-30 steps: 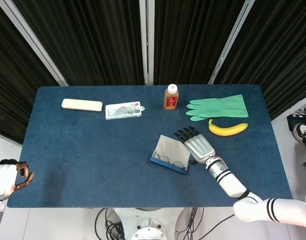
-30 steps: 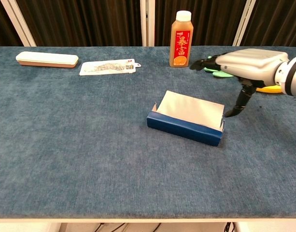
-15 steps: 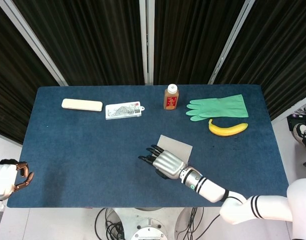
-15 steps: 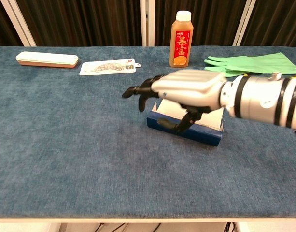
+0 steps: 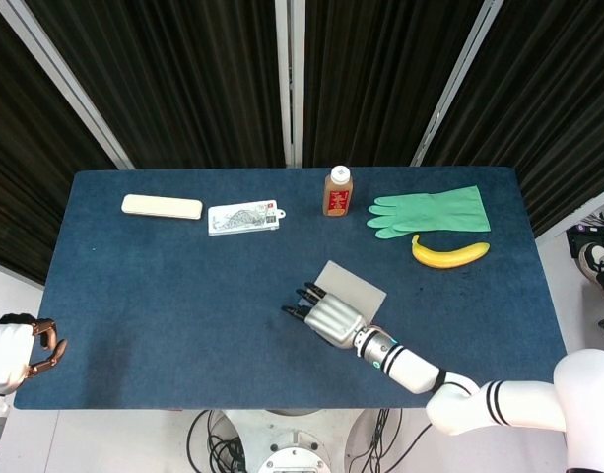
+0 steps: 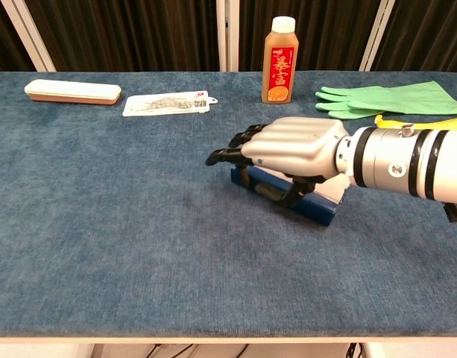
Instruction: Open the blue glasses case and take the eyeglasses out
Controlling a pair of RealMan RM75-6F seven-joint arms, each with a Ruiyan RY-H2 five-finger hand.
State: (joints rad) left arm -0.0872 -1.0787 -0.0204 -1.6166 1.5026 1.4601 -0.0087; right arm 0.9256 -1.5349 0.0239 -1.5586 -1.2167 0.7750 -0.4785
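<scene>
Worktop (image 6: 101,246) covered in deep blue, short-napped cloth, seen from chest and head cameras. Nearest the robot, the right hand (image 6: 288,145), a smooth silver-grey shell with black jointed fingers (image 6: 228,154), lies palm-down over the blue glasses case (image 6: 314,207). The fingers are partly curled and reach past the case's left end; the thumb bends down against the front wall of the case. Whether anything is gripped beneath the palm cannot be told. The case is a low rectangular box with dark blue walls; its pale grey lid (image 5: 353,287) stands open at the back, a flat tilted panel in the head view. The hand hides the inside of the case, so the eyeglasses are not visible. The case sits right of centre on the worktop, about midway between the front and back edges.

At the far left front corner in the head view, off the worktop, the left hand (image 5: 16,353) has a white shell and copper-toned fingers (image 5: 47,347) curled inward, holding nothing.

Farther back: a curved yellow banana (image 5: 449,253); a limp green rubber glove (image 5: 430,211); a flat printed packet (image 6: 167,103); a long cream case with rounded ends (image 6: 71,91); an upright amber bottle (image 6: 279,61), white-capped and red-labelled.
</scene>
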